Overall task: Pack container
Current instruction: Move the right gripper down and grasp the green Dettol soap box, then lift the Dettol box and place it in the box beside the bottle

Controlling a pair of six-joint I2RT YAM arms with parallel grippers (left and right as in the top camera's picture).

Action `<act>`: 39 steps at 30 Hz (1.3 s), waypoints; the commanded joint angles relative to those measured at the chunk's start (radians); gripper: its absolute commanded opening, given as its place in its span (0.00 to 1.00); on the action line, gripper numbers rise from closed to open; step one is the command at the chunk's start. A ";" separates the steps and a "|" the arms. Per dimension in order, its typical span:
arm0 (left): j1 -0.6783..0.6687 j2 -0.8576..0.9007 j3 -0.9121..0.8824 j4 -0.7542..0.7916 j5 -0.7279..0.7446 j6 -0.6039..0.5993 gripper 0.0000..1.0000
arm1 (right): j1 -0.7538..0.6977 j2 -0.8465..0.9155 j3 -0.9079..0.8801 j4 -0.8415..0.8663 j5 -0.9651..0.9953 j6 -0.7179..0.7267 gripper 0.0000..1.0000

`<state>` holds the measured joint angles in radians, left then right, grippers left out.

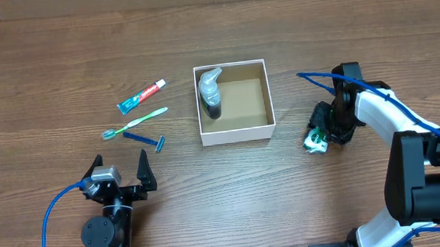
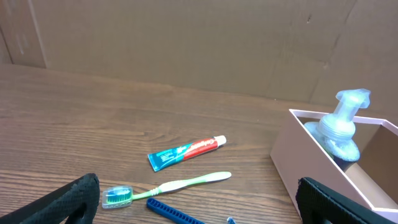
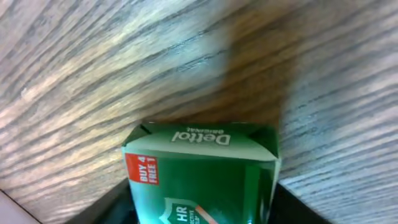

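The container (image 1: pixel 236 132) is a square white box with a brown inside, at the table's middle. A grey pump bottle (image 1: pixel 210 93) stands in its left part. My right gripper (image 1: pixel 321 131) is to the right of the container, low over the table, shut on a green Dettol soap box (image 1: pixel 314 141). In the right wrist view the soap box (image 3: pixel 199 162) sits between the two fingers (image 3: pixel 205 208). My left gripper (image 1: pixel 119 162) is open and empty near the front left. The left wrist view shows the container's wall (image 2: pixel 311 162) and the bottle (image 2: pixel 342 121).
Left of the container lie a toothpaste tube (image 1: pixel 142 96), a green toothbrush (image 1: pixel 136 122) and a blue razor (image 1: pixel 144 138). They also show in the left wrist view: the tube (image 2: pixel 186 151), the toothbrush (image 2: pixel 174 185), the razor (image 2: pixel 174 213). A cardboard wall (image 2: pixel 186 43) stands behind the table.
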<state>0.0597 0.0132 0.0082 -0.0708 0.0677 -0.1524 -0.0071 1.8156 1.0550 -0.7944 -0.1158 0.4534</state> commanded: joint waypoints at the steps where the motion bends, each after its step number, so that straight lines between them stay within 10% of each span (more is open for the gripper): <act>1: 0.007 -0.008 -0.003 -0.001 0.003 0.018 1.00 | 0.008 0.064 -0.051 0.028 -0.047 -0.009 0.39; 7: 0.007 -0.008 -0.003 -0.001 0.003 0.018 1.00 | 0.005 0.064 -0.003 0.024 -0.047 -0.012 0.31; 19: 0.007 -0.008 -0.003 0.000 0.003 0.018 1.00 | 0.021 0.064 0.730 -0.456 -0.200 -0.249 0.35; 36: 0.007 -0.008 -0.003 -0.001 0.003 0.018 1.00 | 0.326 0.274 0.723 -0.168 -0.286 -0.222 0.40; 38: 0.007 -0.008 -0.003 -0.001 0.003 0.018 1.00 | 0.326 0.282 0.720 -0.170 -0.285 -0.241 0.52; 39: 0.007 -0.008 -0.003 -0.001 0.003 0.018 1.00 | 0.326 0.281 0.720 -0.180 -0.286 -0.250 0.75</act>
<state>0.0597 0.0128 0.0082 -0.0704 0.0677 -0.1528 0.3168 2.1136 1.7706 -0.9714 -0.3954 0.2253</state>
